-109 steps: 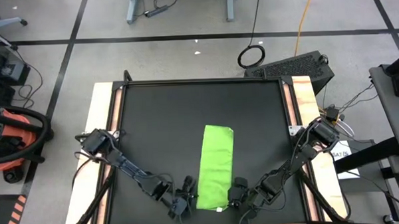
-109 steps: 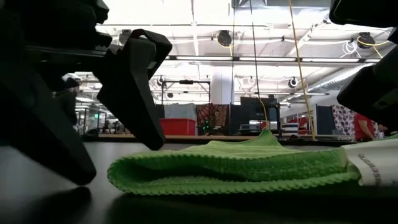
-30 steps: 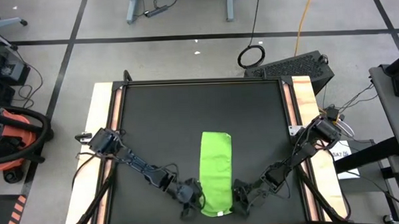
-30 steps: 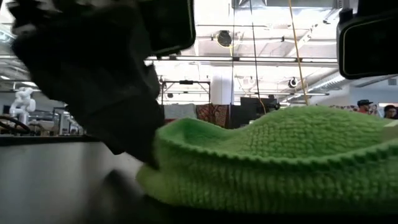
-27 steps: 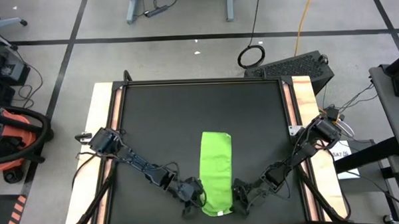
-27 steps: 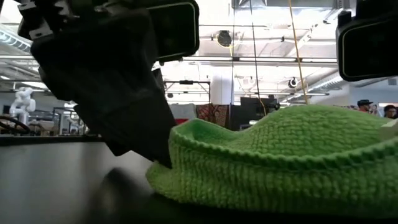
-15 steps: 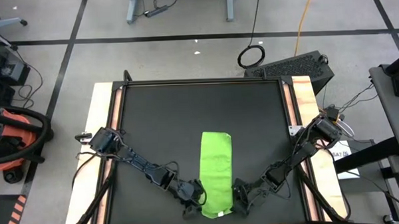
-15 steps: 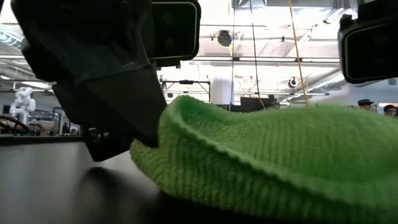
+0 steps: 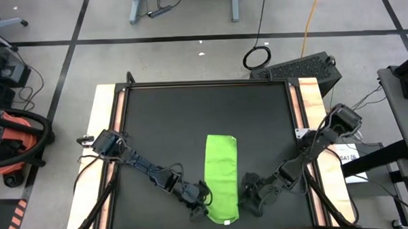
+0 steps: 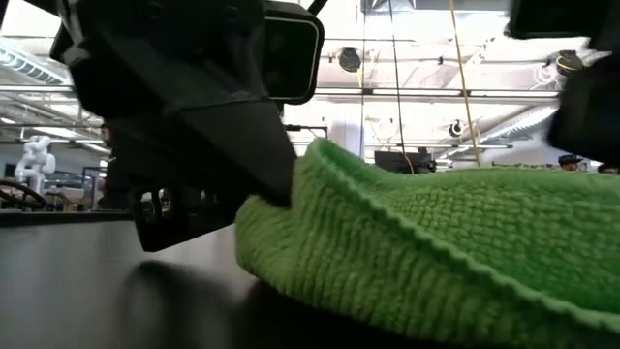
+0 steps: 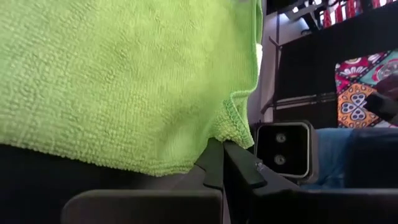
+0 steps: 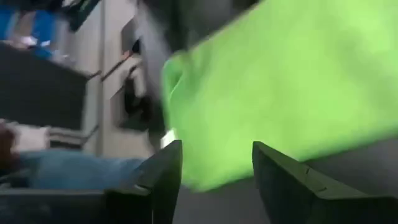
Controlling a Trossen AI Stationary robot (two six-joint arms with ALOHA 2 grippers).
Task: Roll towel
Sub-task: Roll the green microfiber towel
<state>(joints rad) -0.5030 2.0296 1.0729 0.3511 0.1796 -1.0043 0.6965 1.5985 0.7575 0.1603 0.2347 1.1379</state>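
The towel lies as a long folded strip on the black mat that covers the desk, toward the near edge and slightly right of the middle, its long side running away from the robot. The left arm reaches in low from the left edge of the desk, stretched diagonally across the mat, and its end effector sits at the towel's near left corner. In the left wrist view the two fingers are pressed together with the hem of the cloth pinched between their tips, so the left end effector is clamped on the towel. From table height that corner is raised into a thick green fold against the dark body of the left end effector. The right arm comes in from the right edge, bent at the elbow and angled toward the near edge, and its end effector sits just beside the towel's near right corner. In the right wrist view its fingers stand apart with nothing between them, the green cloth lying just beyond the tips
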